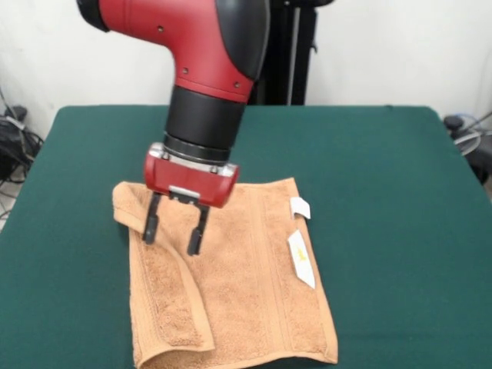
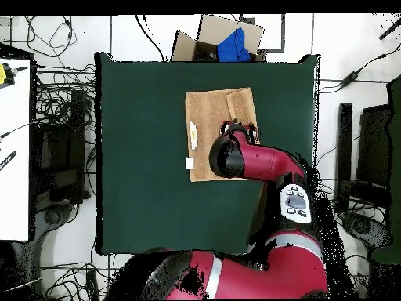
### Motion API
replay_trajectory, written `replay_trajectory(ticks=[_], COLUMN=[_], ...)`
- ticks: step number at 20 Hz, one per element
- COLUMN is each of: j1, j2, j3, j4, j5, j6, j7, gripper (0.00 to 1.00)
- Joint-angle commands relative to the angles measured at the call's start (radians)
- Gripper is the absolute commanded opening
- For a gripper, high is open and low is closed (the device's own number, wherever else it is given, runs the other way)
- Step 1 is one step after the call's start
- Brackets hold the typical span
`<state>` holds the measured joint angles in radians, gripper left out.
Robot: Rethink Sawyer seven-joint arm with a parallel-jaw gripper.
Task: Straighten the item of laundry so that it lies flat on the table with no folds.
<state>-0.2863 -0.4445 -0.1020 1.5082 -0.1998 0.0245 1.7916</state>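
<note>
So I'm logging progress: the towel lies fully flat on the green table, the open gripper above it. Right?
Not quite. In the front view the towel is not fully flat: a strip along its left edge is folded over onto the cloth. The rest holds: it lies on the green table, and the gripper is open above it.

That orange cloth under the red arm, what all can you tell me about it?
It is an orange-tan terry hand towel, roughly square, with a woven border band and two small white tags at one edge. It lies on the green table, not yet flat: a long strip along one side is folded over onto the rest. The open pincer hangs right at that folded edge; whether it touches the cloth is unclear.
</note>
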Motion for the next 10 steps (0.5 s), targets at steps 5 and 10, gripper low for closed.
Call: replay_trajectory(ticks=[5, 10], j1=[-0.072, -0.067], j2=[-0.008, 0.002], j3=[0.09, 0.092], j4=[-0.002, 0.001], j5=[-0.085, -0.071], j6=[0.091, 0.075], j7=[0.011, 0.048], gripper=[1.0, 1.0])
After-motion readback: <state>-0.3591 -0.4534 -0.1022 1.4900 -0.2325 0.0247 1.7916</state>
